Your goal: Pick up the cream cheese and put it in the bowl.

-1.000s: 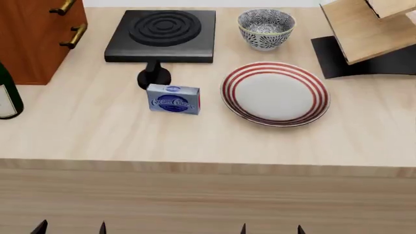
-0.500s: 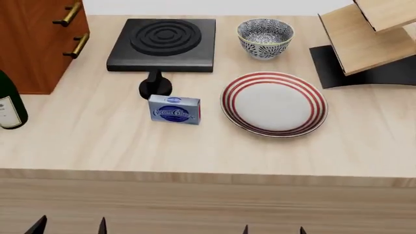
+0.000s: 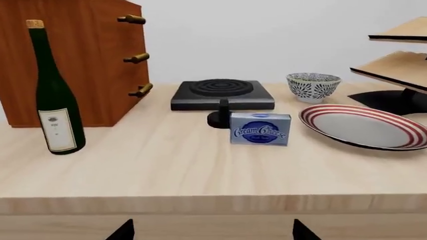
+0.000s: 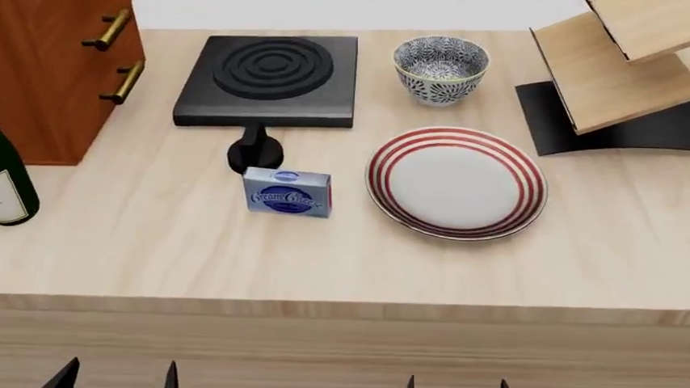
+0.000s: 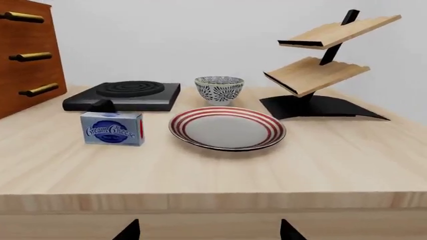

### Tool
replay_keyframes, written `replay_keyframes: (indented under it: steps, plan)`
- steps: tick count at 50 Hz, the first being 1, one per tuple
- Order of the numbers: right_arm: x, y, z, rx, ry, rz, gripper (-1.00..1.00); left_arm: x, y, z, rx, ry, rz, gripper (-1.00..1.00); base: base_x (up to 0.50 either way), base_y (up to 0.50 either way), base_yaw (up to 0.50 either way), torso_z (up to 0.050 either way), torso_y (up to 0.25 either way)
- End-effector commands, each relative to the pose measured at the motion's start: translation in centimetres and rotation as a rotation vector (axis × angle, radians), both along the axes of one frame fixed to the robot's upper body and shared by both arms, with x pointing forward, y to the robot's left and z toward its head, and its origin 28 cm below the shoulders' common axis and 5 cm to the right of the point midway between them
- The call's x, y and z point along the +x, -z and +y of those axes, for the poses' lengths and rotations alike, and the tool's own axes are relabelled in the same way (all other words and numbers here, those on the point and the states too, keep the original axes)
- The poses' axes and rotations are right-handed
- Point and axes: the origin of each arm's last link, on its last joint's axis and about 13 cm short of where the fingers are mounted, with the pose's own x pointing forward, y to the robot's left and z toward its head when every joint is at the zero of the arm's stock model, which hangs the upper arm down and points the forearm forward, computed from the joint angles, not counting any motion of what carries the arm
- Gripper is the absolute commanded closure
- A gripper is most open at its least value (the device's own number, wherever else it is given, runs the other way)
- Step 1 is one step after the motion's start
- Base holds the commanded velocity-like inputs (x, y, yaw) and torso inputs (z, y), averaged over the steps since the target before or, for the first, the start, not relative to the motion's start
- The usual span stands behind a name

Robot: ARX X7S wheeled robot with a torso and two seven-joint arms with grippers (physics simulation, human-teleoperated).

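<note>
The head view has tilted slightly; nothing is grasped yet. Both hands (image 4: 119, 376) (image 4: 455, 381) hang spread, empty, below the counter (image 4: 161, 242) edge. The cream cheese (image 4: 288, 192) stands at the bowl's (image 4: 440, 68) 7 o'clock.

Light wood counter (image 4: 161, 242), brown drawer cabinet (image 4: 54, 73), plain white wall (image 5: 200, 35)

Matt light wood table (image 4: 161, 242); glossy glass bottle (image 3: 55, 95); glazed plate (image 4: 457, 179); matt black burner (image 4: 270, 69).
</note>
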Motion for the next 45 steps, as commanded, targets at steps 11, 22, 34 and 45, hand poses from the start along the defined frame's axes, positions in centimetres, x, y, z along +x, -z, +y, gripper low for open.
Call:
replay_keyframes:
  steps: [11, 22, 34, 45]
  plan:
    - [-0.02, -0.1, -0.11, 0.003, 0.016, 0.003, -1.0, 0.0, -0.06, -0.02, 0.01, -0.005, -0.009, -1.0, 0.28, 0.0, 0.0, 0.0, 0.0]
    - [0.03, 0.1, -0.1, 0.021, 0.006, 0.013, -1.0, 0.16, -0.15, -0.1, 0.01, -0.001, -0.01, -1.0, 0.18, -0.04, 0.0, 0.0, 0.0]
    - [0.07, 0.33, -0.16, 0.039, 0.0, 0.02, -1.0, 0.26, 0.4, -0.13, 0.01, -0.002, -0.002, -1.0, 0.11, -0.12, 0.0, 0.0, 0.0]
    - [-0.01, 0.53, -0.04, 0.027, -0.006, 0.028, -1.0, 0.06, 0.33, -0.09, 0.006, -0.002, -0.006, -1.0, 0.11, -0.18, 0.0, 0.0, 0.0]
